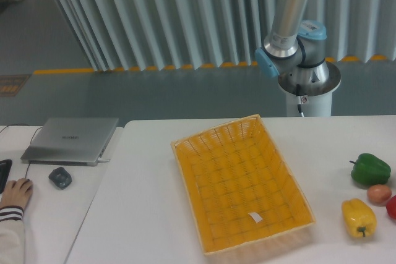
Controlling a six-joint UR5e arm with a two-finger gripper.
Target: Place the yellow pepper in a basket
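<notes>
No text, number or brand can be read anywhere in this view. The closed silver laptop (69,140) at the left carries a small mark at the centre of its lid, too blurred to make out. The small white tag (255,217) lying inside the wicker basket (183,153) looks blank from here. A tiny red-and-white sticker (302,99) sits on the robot arm's base (307,85), and any lettering on it is too small to tell.

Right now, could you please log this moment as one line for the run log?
yellow pepper: on table, right of basket | basket: holds only white tag | gripper: out of view | placement: not done
</notes>
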